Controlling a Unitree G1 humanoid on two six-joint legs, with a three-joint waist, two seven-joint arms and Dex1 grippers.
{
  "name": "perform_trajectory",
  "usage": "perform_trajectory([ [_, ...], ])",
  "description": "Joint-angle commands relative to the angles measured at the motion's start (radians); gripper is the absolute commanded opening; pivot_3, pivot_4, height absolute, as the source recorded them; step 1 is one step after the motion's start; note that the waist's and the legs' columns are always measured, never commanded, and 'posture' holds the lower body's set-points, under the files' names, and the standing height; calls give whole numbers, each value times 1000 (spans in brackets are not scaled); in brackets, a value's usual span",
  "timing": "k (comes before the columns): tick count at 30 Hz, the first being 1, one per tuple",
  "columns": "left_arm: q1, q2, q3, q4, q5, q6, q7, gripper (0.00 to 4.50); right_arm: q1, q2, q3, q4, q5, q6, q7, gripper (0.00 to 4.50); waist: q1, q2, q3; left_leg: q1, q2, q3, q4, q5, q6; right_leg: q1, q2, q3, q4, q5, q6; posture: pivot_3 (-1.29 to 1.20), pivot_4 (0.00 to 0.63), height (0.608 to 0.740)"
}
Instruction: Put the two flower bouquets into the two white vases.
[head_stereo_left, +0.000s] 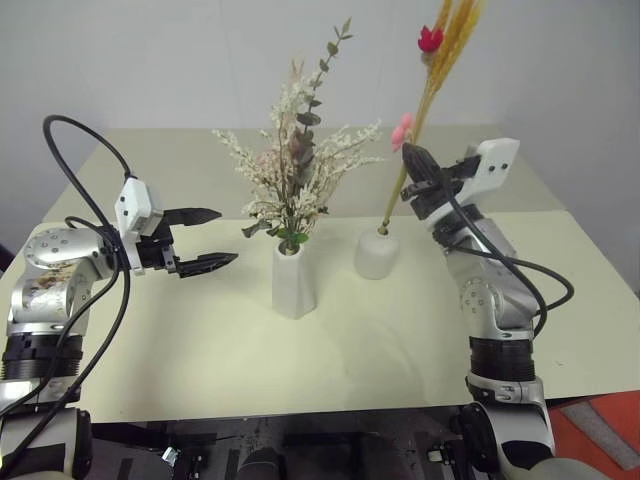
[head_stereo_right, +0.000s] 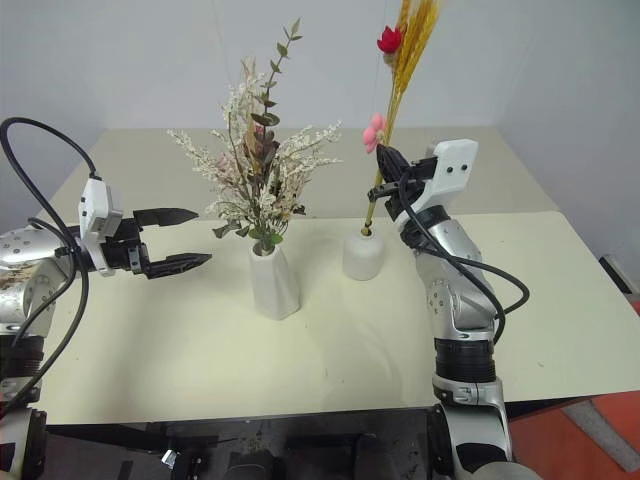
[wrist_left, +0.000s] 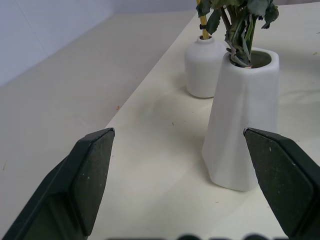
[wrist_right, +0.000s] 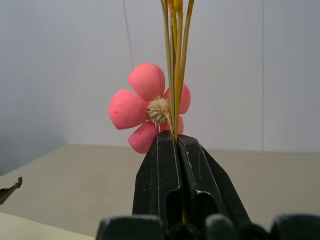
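Already my right claw (head_stereo_left: 410, 155) was clamped tight on the yellow wheat-stalk bundle (head_stereo_left: 432, 95), just under its pink bloom (wrist_right: 147, 107), the stalk feet down in the squat white vase (head_stereo_left: 377, 253). Beside it stood the tall white vase (head_stereo_left: 293, 278), holding the bushy bouquet (head_stereo_left: 297, 165). My left claw (head_stereo_left: 207, 238) hung wide open and empty, well apart from that vase, over bare cream tabletop (head_stereo_left: 300, 360)

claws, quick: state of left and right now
Left claw: open, holding nothing, beside the tall tapered white ceramic vase.
Right claw: shut on the thin yellow wheat-like stalk bundle.
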Motion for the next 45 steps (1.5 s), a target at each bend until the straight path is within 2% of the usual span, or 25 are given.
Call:
perform_trajectory([
  [1, -6, 5, 12, -21, -3, -21, -1, 4500, 8, -13, 1, -52, 3, 7, 4, 52, 0, 0, 0, 0, 0, 0, 0, 0, 0, 0, 0, 0, 0, 0, 0, 0, 150, 740],
  [18, -3, 13, 18, -28, -3, -20, 2, 4500, -12, -5, 16, 57, -27, -59, 28, 52, -1, 0, 0, 0, 0, 0, 0, 0, 0, 0, 0, 0, 0, 0, 0, 0, 150, 740],
  [45, 8, 4, 10, -40, 0, -20, 10, 4500, -19, 0, 35, 62, -59, -72, 46, 52, 0, 0, 0, 0, 0, 0, 0, 0, 0, 0, 0, 0, 0, 0, 0, 0, 150, 740],
])
